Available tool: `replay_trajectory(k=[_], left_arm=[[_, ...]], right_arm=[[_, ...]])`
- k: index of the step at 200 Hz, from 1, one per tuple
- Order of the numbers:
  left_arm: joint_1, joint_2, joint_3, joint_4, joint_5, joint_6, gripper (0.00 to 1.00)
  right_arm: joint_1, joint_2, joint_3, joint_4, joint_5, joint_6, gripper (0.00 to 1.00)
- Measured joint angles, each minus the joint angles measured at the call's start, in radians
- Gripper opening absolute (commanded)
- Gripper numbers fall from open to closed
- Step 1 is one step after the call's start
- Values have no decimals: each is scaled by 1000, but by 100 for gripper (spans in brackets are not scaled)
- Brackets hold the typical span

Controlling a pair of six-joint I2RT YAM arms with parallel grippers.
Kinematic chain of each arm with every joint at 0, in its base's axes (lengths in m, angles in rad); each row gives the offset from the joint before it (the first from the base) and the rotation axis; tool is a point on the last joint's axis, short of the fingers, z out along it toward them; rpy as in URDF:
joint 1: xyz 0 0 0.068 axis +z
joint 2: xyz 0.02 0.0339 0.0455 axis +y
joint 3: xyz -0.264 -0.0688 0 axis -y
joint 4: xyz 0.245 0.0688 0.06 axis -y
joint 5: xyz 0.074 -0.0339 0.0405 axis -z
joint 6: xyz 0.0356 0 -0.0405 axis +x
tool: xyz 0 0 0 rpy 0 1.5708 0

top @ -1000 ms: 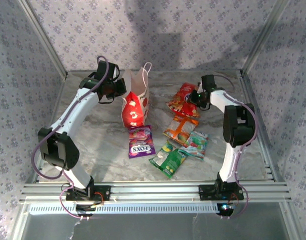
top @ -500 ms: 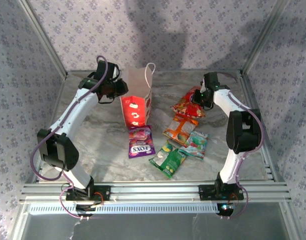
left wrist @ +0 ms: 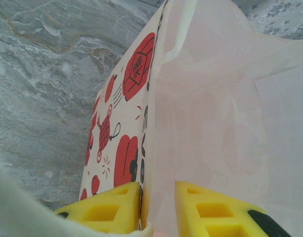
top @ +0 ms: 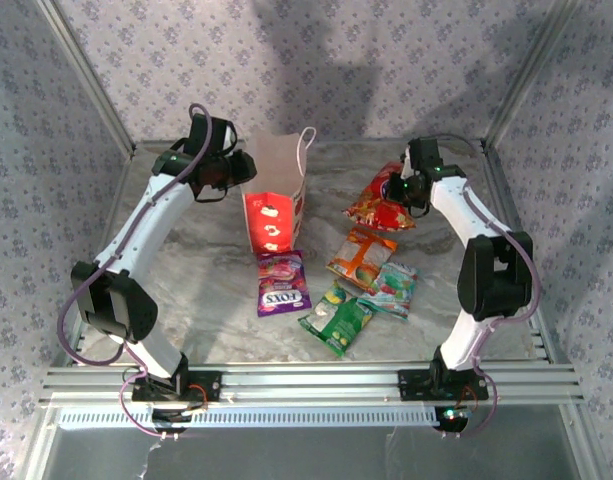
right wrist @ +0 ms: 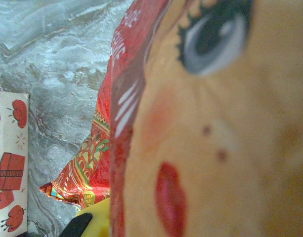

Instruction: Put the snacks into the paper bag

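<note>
We hold the red packet (top: pixel 381 207) clamped in the right fingers (top: pixel 396 188), lifted off the surface (top: pixel 206 270) to the right of the bag (top: pixel 276 205). The left fingers (top: pixel 243 172) stand slightly apart astride the bag's left wall, not pinching it. Our worry is that, with that wall loose, the wide packet may catch the rim and tip the bag or fold its mouth shut. A second ago the bag leaned and the packet lay flat; now the bag stands upright and the packet hangs in the air.
</note>
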Motion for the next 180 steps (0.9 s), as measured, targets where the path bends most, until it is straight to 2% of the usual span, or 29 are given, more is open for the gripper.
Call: replay_trajectory(k=[45, 80, 131, 180], left_arm=[[0, 4, 30, -33, -22, -6, 17], [1, 14, 30, -34, -24, -10, 17], [2, 21, 30, -32, -24, -10, 8], [11, 21, -3, -15, -24, -14, 4]], right_arm=[[16, -79, 47, -31, 17, -11, 0], [44, -146, 93, -45, 33, -18, 0], [118, -250, 137, -70, 87, -32, 0], [202, -328, 210, -101, 135, -64, 0]])
